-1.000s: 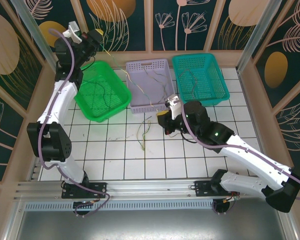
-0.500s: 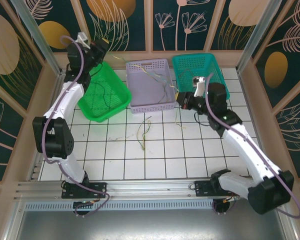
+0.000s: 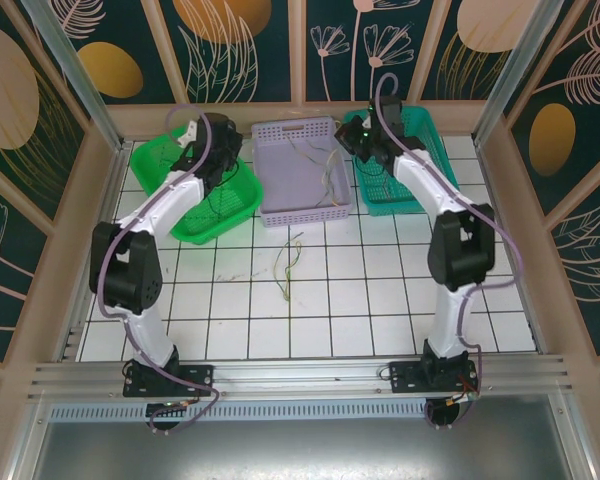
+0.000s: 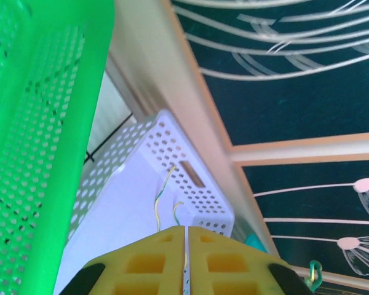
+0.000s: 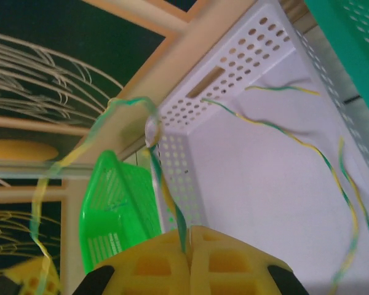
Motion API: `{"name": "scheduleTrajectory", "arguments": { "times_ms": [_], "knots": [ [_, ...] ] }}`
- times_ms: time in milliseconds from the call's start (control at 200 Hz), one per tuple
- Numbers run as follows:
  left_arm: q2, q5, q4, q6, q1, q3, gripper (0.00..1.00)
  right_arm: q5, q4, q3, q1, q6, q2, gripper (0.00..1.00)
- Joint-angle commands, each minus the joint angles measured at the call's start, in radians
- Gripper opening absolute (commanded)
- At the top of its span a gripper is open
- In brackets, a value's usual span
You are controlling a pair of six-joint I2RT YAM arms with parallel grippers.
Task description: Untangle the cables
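R gripper (image 5: pixel 189 232) pinched tight on a yellow-green cable (image 5: pixel 166 190) over the lavender basket (image 5: pixel 234 67), tabletop (image 3: pixel 380 300) far edge. L gripper (image 4: pixel 186 230) closed by the green basket (image 4: pixel 37 123); can't tell if it holds the strand (image 4: pixel 157 206). More cables (image 3: pixel 288 262) mid-tabletop.

Robotics laboratory test cell, identified by two white jointed robot arms (image 3: pixel 160 205) bolted to a ribbed aluminium rail (image 3: pixel 300 380) along a white grid-marked tabletop (image 3: pixel 380 300), enclosed by wood-framed wall panels printed with botanical motifs (image 3: pixel 250 55), with perforated plastic bins: green basket (image 3: pixel 195 234), lavender basket (image 3: pixel 305 214), teal basket (image 3: pixel 390 200).
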Motion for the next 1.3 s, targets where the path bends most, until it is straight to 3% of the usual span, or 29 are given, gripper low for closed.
{"name": "scheduleTrajectory", "arguments": {
  "times_ms": [0, 195, 450, 510, 601, 696, 936, 1066, 1291],
  "knots": [
    [0.073, 0.035, -0.026, -0.068, -0.033, 0.043, 0.12, 0.025, -0.096, 0.209, 0.025, -0.008, 0.134, 0.00],
    [0.192, 0.075, -0.080, -0.067, -0.108, 0.172, 0.07, 0.092, -0.254, 0.480, 0.049, -0.049, 0.334, 0.00],
    [0.289, 0.160, -0.138, -0.067, -0.188, 0.241, 0.07, 0.166, -0.288, 0.492, 0.049, -0.048, 0.403, 0.00],
    [0.297, 0.170, -0.135, -0.064, -0.198, 0.232, 0.14, 0.155, -0.288, 0.502, 0.052, -0.053, 0.422, 0.00],
    [0.292, 0.198, -0.136, -0.064, -0.206, 0.217, 0.40, 0.167, -0.310, 0.532, 0.059, -0.072, 0.451, 0.00],
    [0.266, 0.214, -0.148, -0.058, -0.210, 0.193, 0.55, 0.207, -0.335, 0.549, 0.066, -0.098, 0.466, 0.00],
    [0.141, 0.268, -0.065, -0.114, -0.209, 0.080, 0.58, 0.325, -0.400, 0.560, 0.077, -0.205, 0.477, 0.00],
    [0.104, 0.322, -0.087, -0.117, -0.210, 0.100, 0.73, 0.354, -0.397, 0.560, 0.083, -0.214, 0.477, 0.00],
    [0.032, 0.396, -0.109, -0.172, -0.207, 0.040, 0.74, 0.379, -0.404, 0.584, 0.086, -0.230, 0.486, 0.01]
  ]
}}
